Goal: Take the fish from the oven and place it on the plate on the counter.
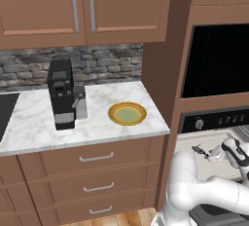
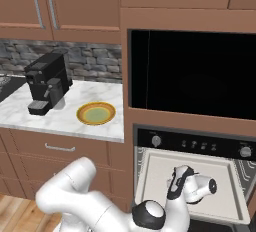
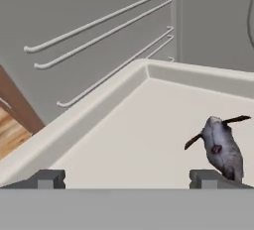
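Note:
The fish (image 3: 221, 147), small and dark grey, lies on the pale tray (image 3: 124, 135) inside the oven (image 2: 192, 141). My gripper (image 3: 126, 179) is open and low over the tray, with the fish just beyond its right fingertip (image 3: 206, 178) and outside the gap between the fingers. In the left base view the fish (image 1: 198, 149) is a tiny dark shape on the tray, just left of my gripper (image 1: 212, 155). The yellow-rimmed plate (image 1: 127, 113) sits on the white marble counter (image 1: 97, 127), left of the oven, with nothing on it.
A black coffee machine (image 1: 63, 93) stands on the counter left of the plate. Wire rack rails (image 3: 99, 40) line the oven's side wall. A tall brown cabinet panel (image 1: 163, 74) separates the counter from the oven. The tray has a raised rim (image 3: 89, 120).

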